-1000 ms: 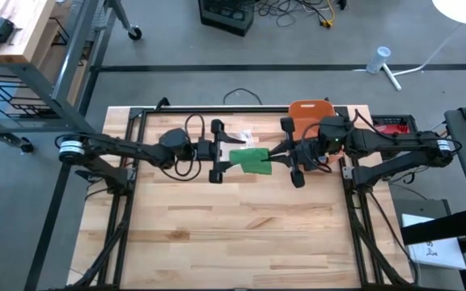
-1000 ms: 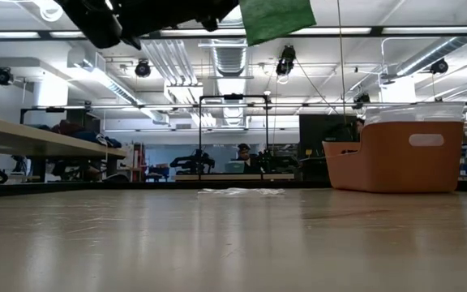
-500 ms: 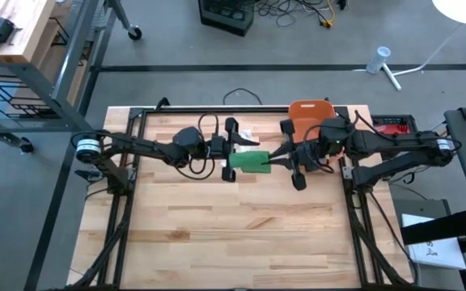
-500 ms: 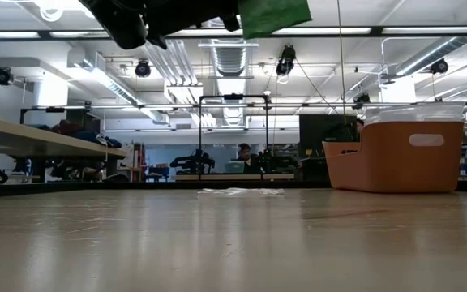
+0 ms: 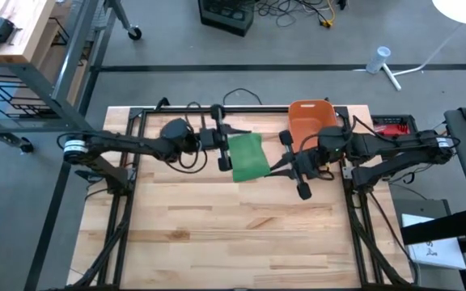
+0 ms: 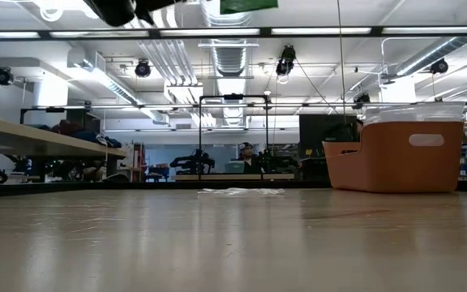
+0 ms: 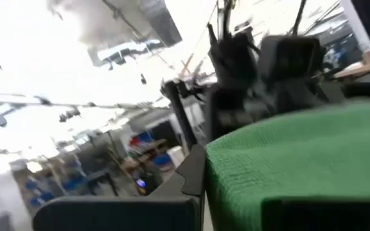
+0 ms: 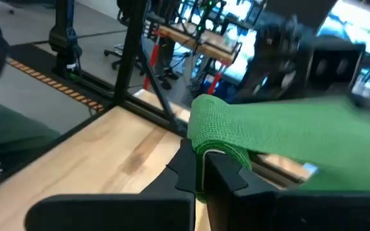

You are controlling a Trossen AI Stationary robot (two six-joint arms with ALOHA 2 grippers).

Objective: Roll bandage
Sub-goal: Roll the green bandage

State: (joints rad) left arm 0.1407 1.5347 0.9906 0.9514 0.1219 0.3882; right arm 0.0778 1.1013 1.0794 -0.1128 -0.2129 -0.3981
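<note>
While the bandage (image 5: 247, 156) hangs in the air above the table (image 5: 241, 234), upper centre of the high view, both grippers are clamped on it: the left gripper (image 5: 222, 149) has its fingers closed on the edge nearer the left of the frame, and the right gripper (image 5: 285, 164) is closed on the opposite end. In the right wrist view the green cloth (image 8: 236, 138) wraps over one finger (image 8: 191, 168) in a tight fold, so this end looks partly rolled, though the blur makes it hard to be sure. The left wrist view shows the woven, slightly fuzzy surface (image 7: 294, 160) spread flat above that arm's fingers. Only a sliver of green (image 6: 248, 6) shows at the top edge of the low view, well clear of the tabletop. The orange bin (image 5: 308, 120) stands just behind the right gripper, and a bit of white wrapper (image 6: 237, 191) lies far back on the table. The bandage looks light, soft and stretchy; it should sag and twist if slack, and it likely clings to itself. The best hold is probably at the short ends, with light tension kept between the arms so each turn lies flat.
</note>
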